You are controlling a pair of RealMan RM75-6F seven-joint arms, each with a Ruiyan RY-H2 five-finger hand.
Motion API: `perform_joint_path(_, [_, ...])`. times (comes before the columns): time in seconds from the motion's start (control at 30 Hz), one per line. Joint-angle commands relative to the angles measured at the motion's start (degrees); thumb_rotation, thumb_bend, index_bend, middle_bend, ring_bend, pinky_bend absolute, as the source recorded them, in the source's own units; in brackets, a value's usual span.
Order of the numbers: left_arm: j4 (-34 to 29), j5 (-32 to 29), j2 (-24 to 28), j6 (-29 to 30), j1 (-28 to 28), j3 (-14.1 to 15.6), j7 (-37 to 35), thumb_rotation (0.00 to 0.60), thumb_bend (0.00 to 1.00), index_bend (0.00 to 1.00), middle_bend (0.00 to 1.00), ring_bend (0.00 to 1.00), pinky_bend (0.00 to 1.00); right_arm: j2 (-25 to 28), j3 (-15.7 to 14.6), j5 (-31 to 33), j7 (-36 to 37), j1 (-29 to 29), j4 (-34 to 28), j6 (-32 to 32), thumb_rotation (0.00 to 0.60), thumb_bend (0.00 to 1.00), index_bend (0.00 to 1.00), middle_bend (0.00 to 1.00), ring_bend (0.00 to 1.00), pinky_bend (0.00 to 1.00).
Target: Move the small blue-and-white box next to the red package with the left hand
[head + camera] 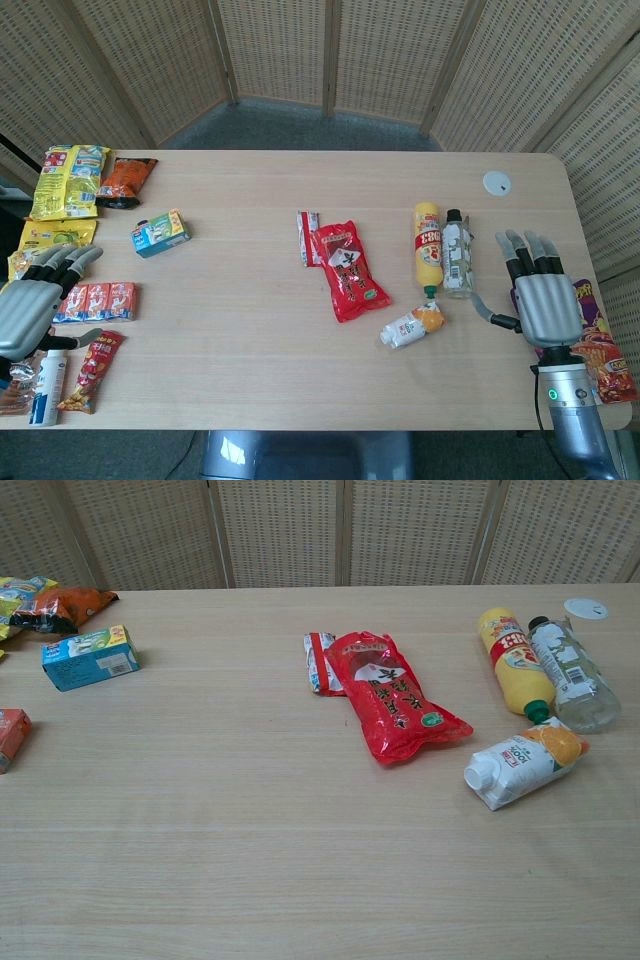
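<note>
Pale wood-grain table [250, 330] under woven wicker screens [400, 50] held a glossy, crinkled red package [348, 270] mid-table, with the small blue-and-white box [160, 233], a cardboard carton, lying well to its left. Left hand [35, 300] hovered at the left edge, fingers apart and empty; right hand [540, 295] likewise splayed beside a clear plastic bottle [457, 255] and a yellow bottle [428, 240].

In the chest view neither robot hand is seen, and the orange carton [10, 736] at the left edge and the yellow bag [14, 590] in the far left corner are cut off by the frame. In the head view the left robot hand [35, 300] is clipped by the left edge. The print on the red package [347, 270] cannot be read.
</note>
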Motion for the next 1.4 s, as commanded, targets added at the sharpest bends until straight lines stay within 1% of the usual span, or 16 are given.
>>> perform_joint_path(0.03, [0.1,-0.1,-0.1,-0.4,-0.3,-0.1,0.1,0.555,0.23,0.00,0.00,0.00,0.00,0.0,0.0,0.1,-0.1,0.0,0.0,-0.1,0.141,0.32,0.00,0.05,0.00,0.00])
perform_joint_path(0.23, [0.4,-1.3,-0.5,-1.6,-0.9,-0.1,0.4,0.554,0.22,0.00,0.00,0.00,0.00,0.1,0.0,-0.1,0.1,0.0,-0.2,-0.1,0.142,0.32,0.00,0.05,0.00,0.00])
perform_joint_path(0.4, [1.6,-5.1,-0.4,-4.7,-2.8,-0.8,1.7,0.548,0.22,0.00,0.00,0.00,0.00,-0.3,-0.3,0.1,0.3,-0.4,-0.1,0.1,0.139,0.32,0.00,0.05,0.00,0.00])
perform_joint_path(0.47, [3.0,-8.0,-0.8,-7.3,-4.5,-1.6,1.8,0.523,0.22,0.00,0.00,0.00,0.00,-1.0,-0.4,0.4,0.3,-0.4,0.2,-0.1,0.142,0.32,0.00,0.05,0.00,0.00])
perform_joint_path(0.57, [5.5,-12.1,-2.0,-11.5,-7.4,-2.8,1.3,0.466,0.23,0.00,0.00,0.00,0.00,-2.1,-0.6,0.8,0.4,-0.1,0.9,-0.7,0.144,0.32,0.00,0.05,0.00,0.00])
perform_joint_path(0.7, [9.1,-16.4,-4.4,-16.6,-11.2,-3.6,3.3,0.390,0.23,0.00,0.00,0.00,0.00,-3.0,-0.2,1.5,0.2,0.7,1.8,-2.0,0.142,0.32,0.00,0.05,0.00,0.00])
perform_joint_path(0.83, [13.9,-21.1,-9.0,-20.8,-15.1,-4.2,5.1,0.346,0.23,0.00,0.00,0.00,0.00,-3.8,0.2,2.2,0.1,2.0,2.8,-3.7,0.143,0.32,0.00,0.05,0.00,0.00])
perform_joint_path(0.97, [19.4,-24.5,-14.1,-24.1,-18.4,-4.5,6.0,0.326,0.23,0.00,0.00,0.00,0.00,-4.2,0.5,2.7,0.2,2.6,3.5,-4.4,0.141,0.32,0.00,0.05,0.00,0.00])
perform_joint_path(1.1, [24.3,-28.8,-18.8,-27.5,-21.8,-4.3,7.3,0.321,0.22,0.00,0.00,0.00,0.00,-3.6,0.7,2.9,0.4,2.4,3.5,-4.1,0.145,0.32,0.00,0.05,0.00,0.00])
perform_joint_path(1.23, [29.5,-34.0,-23.4,-30.8,-25.3,-3.5,8.9,0.322,0.22,0.00,0.00,0.00,0.00,-2.8,0.7,3.2,0.8,2.0,3.3,-3.7,0.143,0.32,0.00,0.05,0.00,0.00])
perform_joint_path(1.4, [35.7,-38.7,-28.9,-33.2,-28.3,-2.9,9.1,0.325,0.22,0.00,0.00,0.00,0.00,-1.9,0.6,3.5,1.3,1.4,3.2,-3.2,0.142,0.32,0.00,0.05,0.00,0.00])
